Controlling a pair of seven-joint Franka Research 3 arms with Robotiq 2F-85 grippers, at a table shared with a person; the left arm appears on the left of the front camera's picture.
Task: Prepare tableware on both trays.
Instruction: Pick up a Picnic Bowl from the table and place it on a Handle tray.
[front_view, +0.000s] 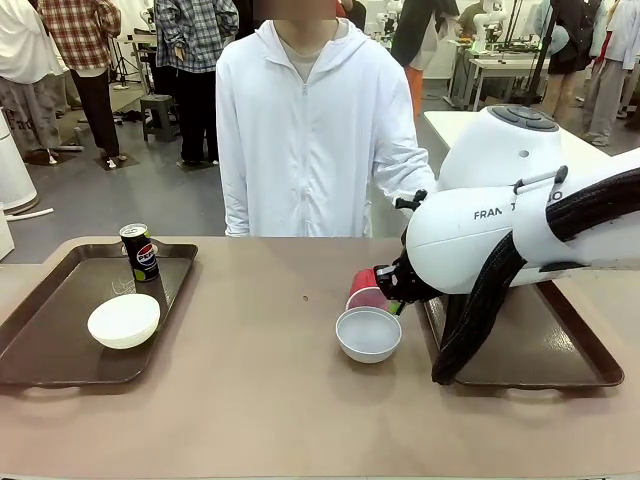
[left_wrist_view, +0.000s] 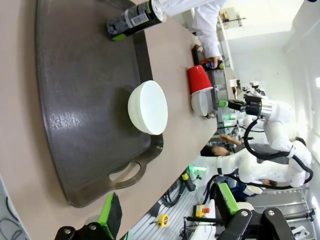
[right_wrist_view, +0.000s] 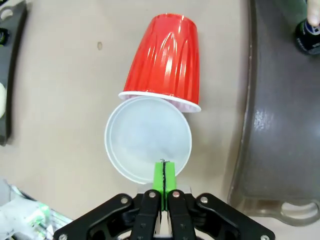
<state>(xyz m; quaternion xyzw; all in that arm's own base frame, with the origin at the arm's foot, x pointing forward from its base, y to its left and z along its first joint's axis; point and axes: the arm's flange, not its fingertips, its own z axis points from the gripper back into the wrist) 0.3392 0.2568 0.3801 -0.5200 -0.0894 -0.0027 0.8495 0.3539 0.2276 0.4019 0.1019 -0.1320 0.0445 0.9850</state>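
The right pincer was seen clenched on the near rim of a small white bowl, the green pads pressed together over the rim's edge. This bowl was set on the tan surface, upright and open, directly in front of the red cup on the robot's side. The cup's white rim was turned toward the bowl and met or overlapped its far edge, with a sliver of the pale inside shown; whether the cup lay on its side or leaned mouth-down could not be told. Just beside the cup, to its right in the front view, the right tray was placed, its handle cutout toward the robot. Beyond the cup on that tray, a black can was touched from above by a fingertip of the person in a white hooded jacket at the far side. Well apart from the cup, to its left, the left tray was laid, with a second white bowl on its near part and a Pepsi can upright at its far corner. The left pincer was held released above the near end of that tray, far from the cup, its pads wide apart with nothing between them.
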